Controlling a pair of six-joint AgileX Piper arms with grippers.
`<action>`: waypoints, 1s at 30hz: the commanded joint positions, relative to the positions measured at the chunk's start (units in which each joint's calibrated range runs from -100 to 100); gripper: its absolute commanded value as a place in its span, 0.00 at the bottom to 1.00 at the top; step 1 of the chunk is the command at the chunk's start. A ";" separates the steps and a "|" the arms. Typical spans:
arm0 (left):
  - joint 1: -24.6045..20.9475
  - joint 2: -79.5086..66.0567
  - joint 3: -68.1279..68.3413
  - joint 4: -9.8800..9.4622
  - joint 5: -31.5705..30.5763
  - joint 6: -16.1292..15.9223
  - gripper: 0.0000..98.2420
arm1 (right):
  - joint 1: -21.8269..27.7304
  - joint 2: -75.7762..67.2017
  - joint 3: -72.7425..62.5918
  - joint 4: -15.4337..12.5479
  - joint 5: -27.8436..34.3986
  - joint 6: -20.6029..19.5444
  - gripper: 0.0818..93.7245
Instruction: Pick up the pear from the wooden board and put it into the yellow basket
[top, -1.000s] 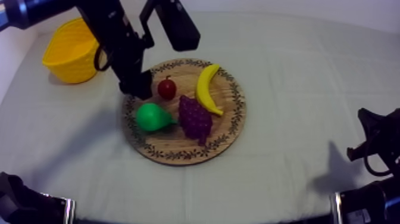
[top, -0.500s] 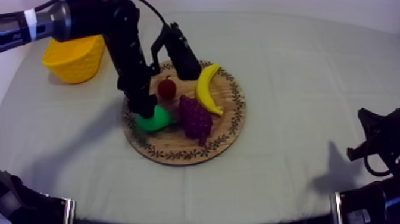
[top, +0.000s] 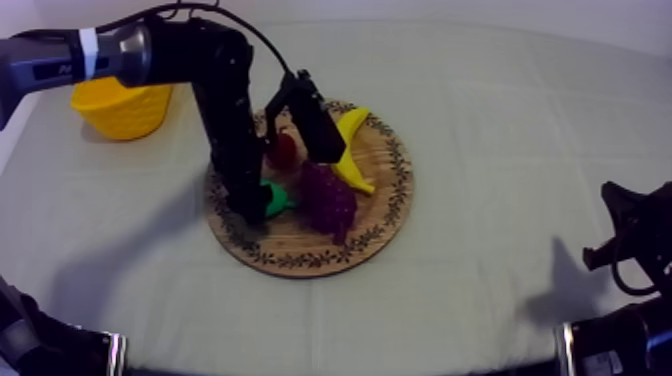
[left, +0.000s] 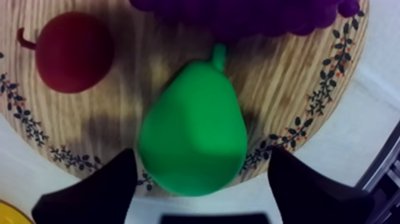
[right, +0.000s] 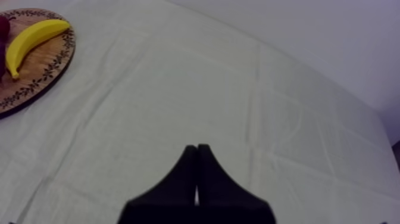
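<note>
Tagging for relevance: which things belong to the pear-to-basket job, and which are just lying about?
Job: green toy pear; round wooden board with patterned rim; yellow basket; left hand, open around the pear.
Lying about: yellow toy banana; purple bunch of grapes; small red fruit; right hand, shut.

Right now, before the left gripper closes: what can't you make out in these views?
Green toy pear: top view, left arm covers most of it.
Yellow basket: top view, the arm crosses its rim; inside hidden.
Purple bunch of grapes: left wrist view, cut off by the edge.
Small red fruit: top view, partly behind the arm.
</note>
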 joint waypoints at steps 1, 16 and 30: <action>0.05 0.39 0.18 0.02 -0.26 0.00 0.85 | -0.02 -0.03 -0.02 -0.01 0.02 0.00 0.00; 0.61 3.19 0.59 -0.82 -3.67 1.63 0.70 | -0.02 -0.03 -0.02 -0.01 0.02 0.00 0.00; 0.47 2.91 1.57 -1.19 -4.05 3.74 0.54 | -0.02 -0.03 -0.02 -0.01 0.02 0.00 0.00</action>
